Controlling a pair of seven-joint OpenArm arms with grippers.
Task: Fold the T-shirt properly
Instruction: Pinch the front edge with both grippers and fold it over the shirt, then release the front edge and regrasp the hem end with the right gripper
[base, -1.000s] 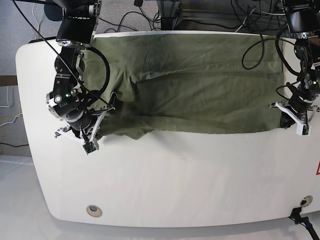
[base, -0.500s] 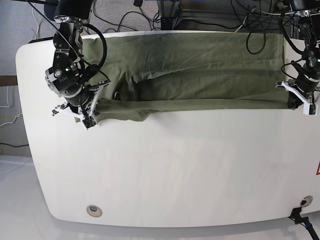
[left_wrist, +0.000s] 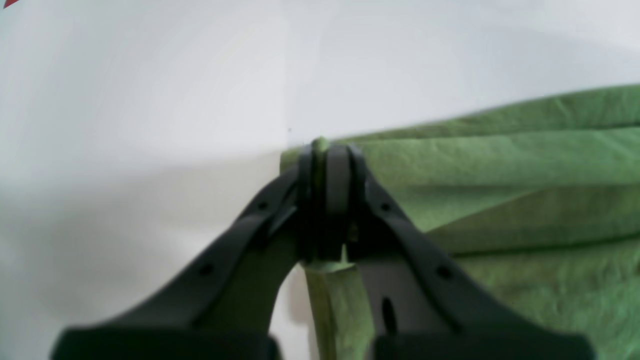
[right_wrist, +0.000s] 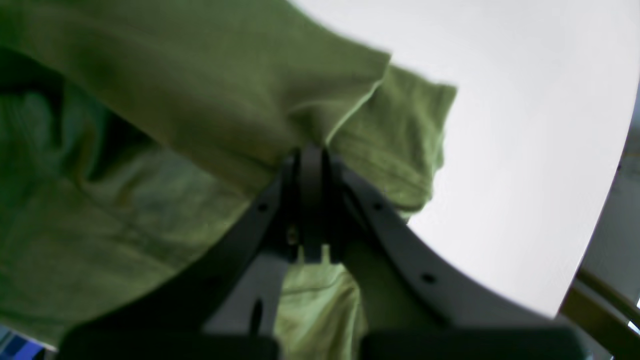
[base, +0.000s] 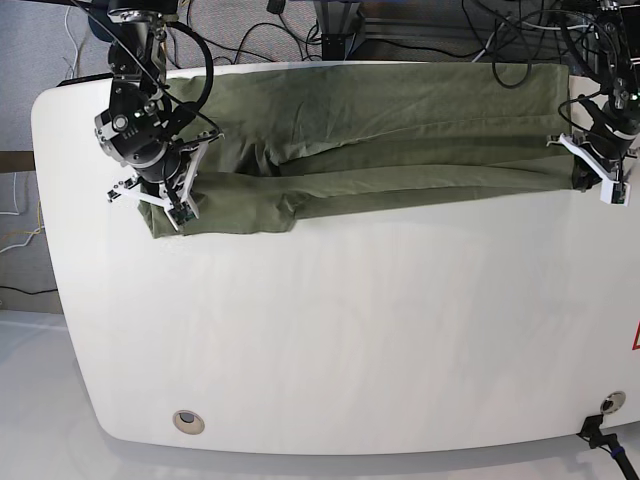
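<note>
Both end effectors (left (base: 598, 168), right (base: 168, 196)) pinch the T-shirt (base: 400, 130), stretched lengthwise across the table's (base: 350, 330) far edge.

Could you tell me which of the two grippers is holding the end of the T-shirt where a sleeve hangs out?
The right gripper: a hemmed sleeve flap of the T-shirt hangs beside its shut jaws. The left gripper pinches a straight folded edge with no sleeve.

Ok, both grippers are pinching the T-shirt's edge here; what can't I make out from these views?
- T-shirt collar and inside label: not visible in any view; folds may cover them.
- Far hem, base view: partly hidden behind an arm.
- Left gripper pinch: blurred; layer count unclear.
- Right gripper: fingers hide the pinched cloth; which corner is unclear.
</note>
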